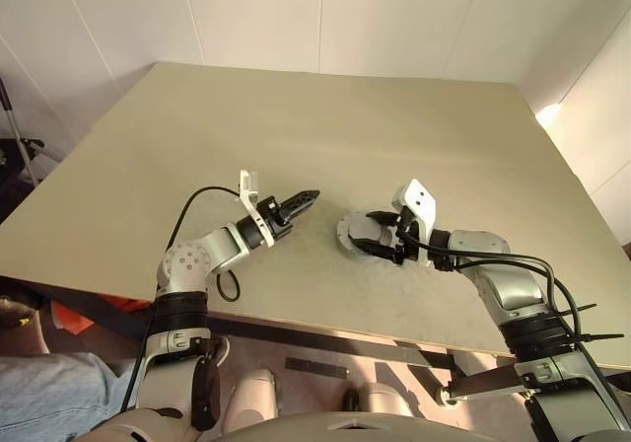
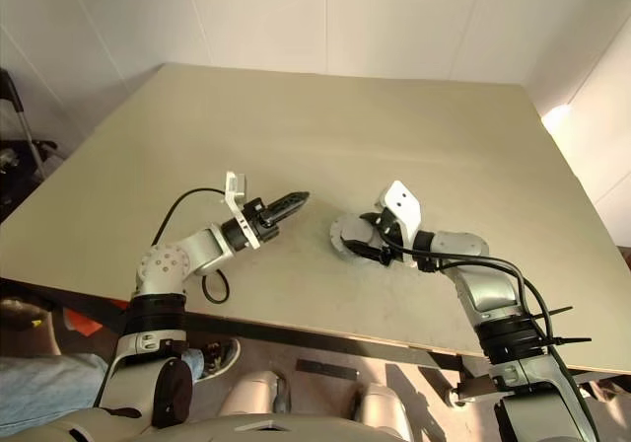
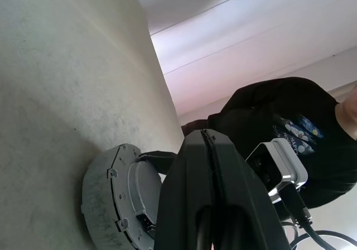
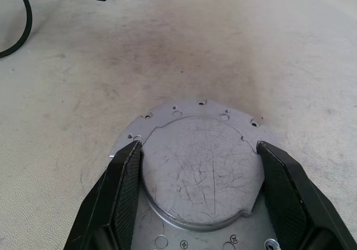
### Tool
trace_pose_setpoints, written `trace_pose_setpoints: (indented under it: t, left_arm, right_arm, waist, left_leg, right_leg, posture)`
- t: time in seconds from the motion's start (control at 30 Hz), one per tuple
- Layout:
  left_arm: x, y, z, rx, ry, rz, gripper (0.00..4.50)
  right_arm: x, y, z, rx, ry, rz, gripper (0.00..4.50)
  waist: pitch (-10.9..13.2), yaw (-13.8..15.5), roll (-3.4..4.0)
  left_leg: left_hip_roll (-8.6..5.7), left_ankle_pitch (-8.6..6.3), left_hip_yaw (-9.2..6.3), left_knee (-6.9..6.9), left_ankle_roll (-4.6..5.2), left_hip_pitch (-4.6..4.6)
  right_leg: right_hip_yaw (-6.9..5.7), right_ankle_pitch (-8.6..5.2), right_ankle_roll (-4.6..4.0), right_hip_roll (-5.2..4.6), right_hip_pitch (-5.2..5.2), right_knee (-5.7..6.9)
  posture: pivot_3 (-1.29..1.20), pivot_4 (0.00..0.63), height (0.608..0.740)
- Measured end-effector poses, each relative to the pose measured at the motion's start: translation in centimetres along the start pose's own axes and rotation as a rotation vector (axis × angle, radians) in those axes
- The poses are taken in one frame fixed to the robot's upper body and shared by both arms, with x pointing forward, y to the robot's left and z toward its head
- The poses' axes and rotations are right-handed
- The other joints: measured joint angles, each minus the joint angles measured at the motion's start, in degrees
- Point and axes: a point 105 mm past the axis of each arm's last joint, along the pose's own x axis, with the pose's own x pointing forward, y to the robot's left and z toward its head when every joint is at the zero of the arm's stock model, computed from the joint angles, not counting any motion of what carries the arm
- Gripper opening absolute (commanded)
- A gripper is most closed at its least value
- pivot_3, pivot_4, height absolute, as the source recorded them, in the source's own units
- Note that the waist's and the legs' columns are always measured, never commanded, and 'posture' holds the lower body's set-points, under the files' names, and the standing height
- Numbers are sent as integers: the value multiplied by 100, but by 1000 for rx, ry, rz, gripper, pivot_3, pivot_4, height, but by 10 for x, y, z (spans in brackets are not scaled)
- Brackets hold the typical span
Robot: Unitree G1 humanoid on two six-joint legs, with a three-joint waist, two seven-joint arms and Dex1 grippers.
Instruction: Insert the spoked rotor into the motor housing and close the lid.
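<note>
1. A large beige table (image 1: 296, 126) is set against pale panelled walls (image 1: 325, 18).
2. A bright patch of light (image 1: 548, 115) is seen at the far right corner.
3. Brownish floor (image 1: 325, 348) is seen below the table's near edge.

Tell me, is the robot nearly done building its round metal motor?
Nearly. The flat silver-grey lid already lies on the round motor housing, so the rotor seems to be inside, though it is hidden. The right gripper has its fingers around the lid's raised middle. The left gripper is shut beside it. Only letting go seems left.
</note>
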Motion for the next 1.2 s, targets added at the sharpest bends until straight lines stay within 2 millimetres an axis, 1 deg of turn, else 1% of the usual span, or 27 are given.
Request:
trace_pose_setpoints:
  t: [0.27, 0.33, 0.7, 0.77, 0.83, 0.9, 0.93, 1.2]
  left_arm:
    - [-3, 4, -1, 0, 3, 15, 41]
    - [-3, 3, -1, 1, 4, 15, 41]
    - [-4, 4, -1, 5, 5, 12, 41]
    - [-4, 4, 0, 6, 5, 11, 41]
    - [-5, 4, 0, 9, 5, 11, 41]
    - [-6, 6, 1, 10, 5, 20, 41]
    - [-7, 8, 1, 8, 4, 26, 41]
    - [-9, 10, 2, 11, 2, 27, 41]
  right_arm:
    - [-5, 0, 0, -2, 3, 4, 3139]
    - [-6, 0, 1, -2, 3, 4, 3139]
    - [-9, -1, 0, -27, -2, -8, 3139]
    - [-10, -1, 1, -35, -3, -10, 3139]
    - [-10, -1, 3, -46, -3, -11, 3139]
    - [-11, -1, 4, -50, -4, -14, 3139]
    - [-11, -1, 4, -51, -3, -15, 3139]
    - [-12, -2, 4, -57, 12, -17, 3139]
  waist:
    - [0, 66, 1]
    - [0, 77, 1]
    - [-1, 124, 2]
    - [-1, 124, 2]
    - [-2, 124, 2]
    - [-3, 125, 6]
    - [-4, 125, 9]
    - [-4, 126, 9]
  left_leg:
    - [0, -3, 0, 10, 9, -10]
    - [0, 5, 0, 14, 27, -14]
    - [1, 5, -1, 31, 29, -19]
    - [1, 6, -1, 34, 30, -31]
    - [1, 7, -3, 49, 31, -59]
    - [12, 7, -5, 104, 33, -112]
    - [18, 3, -5, 118, 39, -119]
    - [19, -1, -5, 134, 44, -108]
  right_leg:
    - [0, 0, -1, 0, -2, 3]
    - [-1, 0, -1, 0, -6, 5]
    - [-1, 0, -1, -1, -11, 24]
    - [-1, 0, -1, -1, -24, 29]
    - [0, 0, -2, -2, -59, 48]
    - [0, -3, -7, -1, -102, 99]
    - [-3, -3, -8, 0, -104, 105]
    - [-2, 0, -11, -2, -88, 109]
  posture:
    - [0, 0, 740]
    - [0, 0, 740]
    - [0, 0, 740]
    - [0, 0, 740]
    - [0, 0, 740]
    - [0, 0, 740]
    - [0, 0, 740]
    - [0, 0, 740]
